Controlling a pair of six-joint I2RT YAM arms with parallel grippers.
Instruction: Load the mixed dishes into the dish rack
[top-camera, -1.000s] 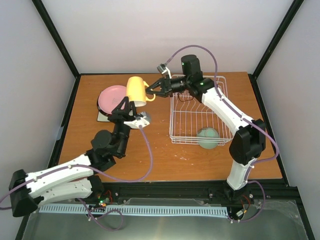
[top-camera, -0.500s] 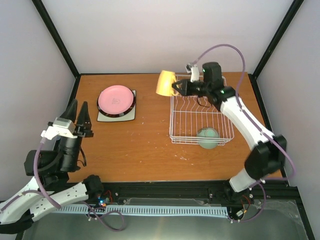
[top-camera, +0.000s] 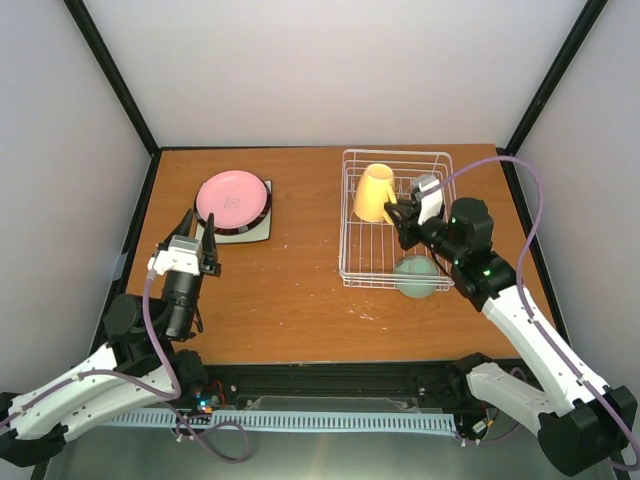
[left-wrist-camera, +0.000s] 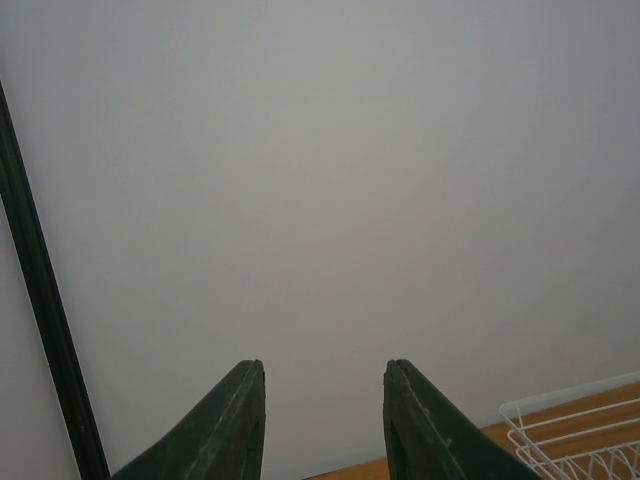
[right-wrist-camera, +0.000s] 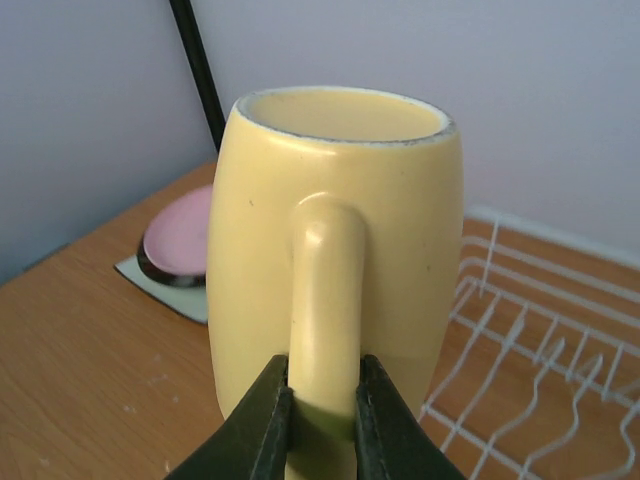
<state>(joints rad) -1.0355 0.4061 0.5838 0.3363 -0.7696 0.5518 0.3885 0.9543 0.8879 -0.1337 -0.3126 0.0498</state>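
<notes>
The right gripper (right-wrist-camera: 322, 402) pinches the pale yellow mug (right-wrist-camera: 340, 240) by its handle over the dish rack (top-camera: 395, 152), clear of its wires, while the left gripper (left-wrist-camera: 322, 372) gapes empty.

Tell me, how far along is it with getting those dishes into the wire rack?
Done: the mint-green bowl appears to sit at the near corner of the white wire dish rack. In hand: the right claw grips the pale yellow mug by its handle, over the rack. Left: the stack topped by the pink round plate sits on the table, outside the rack; the left claw is open and empty.
</notes>
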